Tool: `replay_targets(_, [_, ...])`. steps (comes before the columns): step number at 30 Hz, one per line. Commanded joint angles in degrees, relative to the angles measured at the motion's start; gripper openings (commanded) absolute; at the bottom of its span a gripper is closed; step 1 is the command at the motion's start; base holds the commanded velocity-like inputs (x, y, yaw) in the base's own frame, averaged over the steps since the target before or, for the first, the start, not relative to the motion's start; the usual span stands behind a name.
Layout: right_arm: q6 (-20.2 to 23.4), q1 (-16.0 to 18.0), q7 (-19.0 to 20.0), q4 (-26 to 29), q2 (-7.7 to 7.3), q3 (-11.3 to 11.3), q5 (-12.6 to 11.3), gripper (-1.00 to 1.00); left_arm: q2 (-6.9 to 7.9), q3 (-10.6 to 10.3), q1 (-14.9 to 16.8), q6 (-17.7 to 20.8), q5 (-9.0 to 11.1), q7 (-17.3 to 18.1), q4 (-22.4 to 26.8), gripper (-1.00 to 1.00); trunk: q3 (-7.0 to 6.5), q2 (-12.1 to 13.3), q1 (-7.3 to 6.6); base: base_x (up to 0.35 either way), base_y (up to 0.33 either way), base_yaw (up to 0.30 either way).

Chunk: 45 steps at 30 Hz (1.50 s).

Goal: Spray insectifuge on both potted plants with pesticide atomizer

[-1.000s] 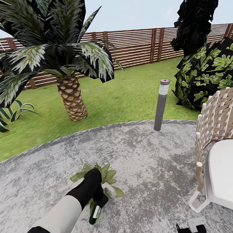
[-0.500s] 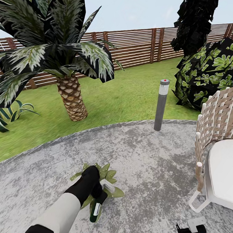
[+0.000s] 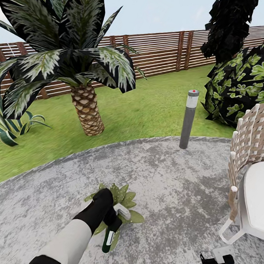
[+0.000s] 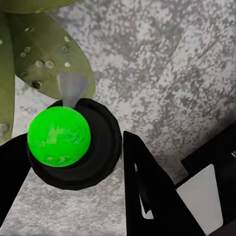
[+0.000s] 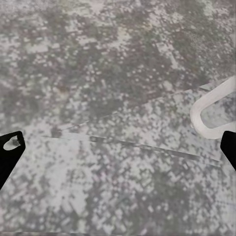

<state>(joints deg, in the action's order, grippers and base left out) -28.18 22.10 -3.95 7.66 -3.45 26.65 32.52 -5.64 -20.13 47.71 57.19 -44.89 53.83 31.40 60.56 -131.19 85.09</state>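
One potted plant (image 3: 122, 201) sits on the patio (image 3: 175, 192) directly beneath the left gripper (image 3: 113, 221), which clamps the pesticide atomizer (image 3: 111, 230) with its long axis tilted over the leaves, while the right gripper (image 5: 118, 145) hangs spread apart, well clear.

Flat, bright daylight render; soft shadows, coarse blurry textures in wrist views.

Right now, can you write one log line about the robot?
left gripper: holding pesticide atomizer | over potted plant | right gripper: open, above patio
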Motion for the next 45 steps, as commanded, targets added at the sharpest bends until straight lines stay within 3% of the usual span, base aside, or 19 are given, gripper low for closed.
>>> replay_targets(1, [-0.2, 0.05, -0.35, -0.1, -0.08, 0.24, 0.61, 1.0, 0.01, -0.07, -0.52, 0.08, -0.61, 0.58, 0.07, -1.0, 0.05, -0.02, -0.01, 0.0, 0.0, 0.0])
replay_targets(24, [-0.12, 0.05, -0.35, -0.1, 0.02, 0.24, 0.61, 1.0, -0.37, -0.47, -0.9, 0.06, -0.87, 0.63, 1.01, -1.0, 0.05, -0.02, -0.01, 0.063, -0.015, 0.0])
replay_targets(36, [-0.12, 0.05, -0.35, -0.08, 0.03, 0.22, 0.61, 1.0, -0.75, -0.22, 2.14, 0.63, -0.51, 0.92, 1.1, -1.0, 0.05, -0.02, -0.01, 0.014, 0.0, 0.0])
replay_targets(45, [-0.12, 0.05, -0.35, -0.1, 0.11, 0.2, 0.61, 1.0, -0.8, -0.09, 1.52, 0.27, 0.02, 1.1, 0.27, -1.0, 0.05, -0.02, -0.01, 0.0, 0.0, 0.0])
